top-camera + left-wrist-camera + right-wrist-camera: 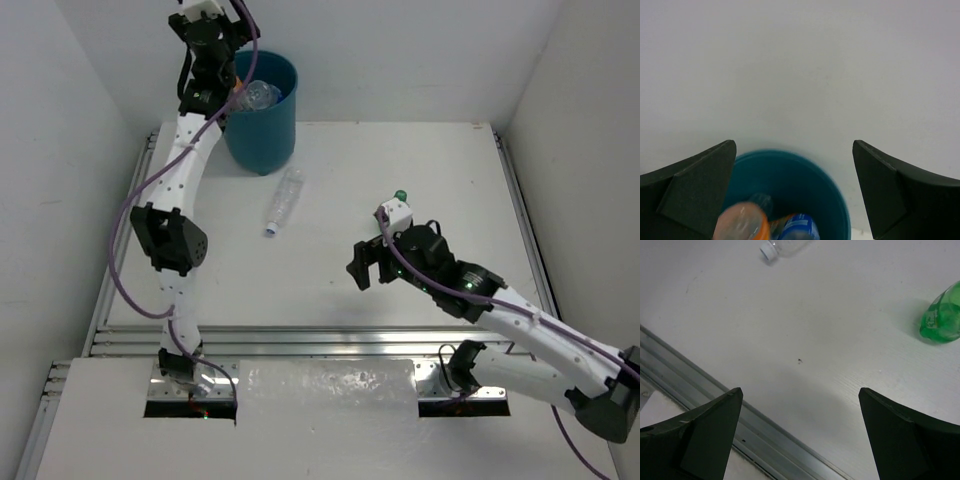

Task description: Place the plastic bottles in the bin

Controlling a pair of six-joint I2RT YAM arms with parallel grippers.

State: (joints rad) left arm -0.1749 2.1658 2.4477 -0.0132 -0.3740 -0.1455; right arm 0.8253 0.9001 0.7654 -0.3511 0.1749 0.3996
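We are hovering the left gripper over the teal bin, jaws spread and empty, with bottles lying inside. The right gripper has its jaws spread too. The clear bottle is lying just before the bin and the green bottle farther off. We are planning a mid-body grasp across the clear bottle.

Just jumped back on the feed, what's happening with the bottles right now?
The left gripper hangs open over the teal bin, empty; several bottles already lie inside. Two remain out: a clear bottle lying on the table near the bin, and a green bottle close to the right gripper, which hovers open above the table, holding nothing.
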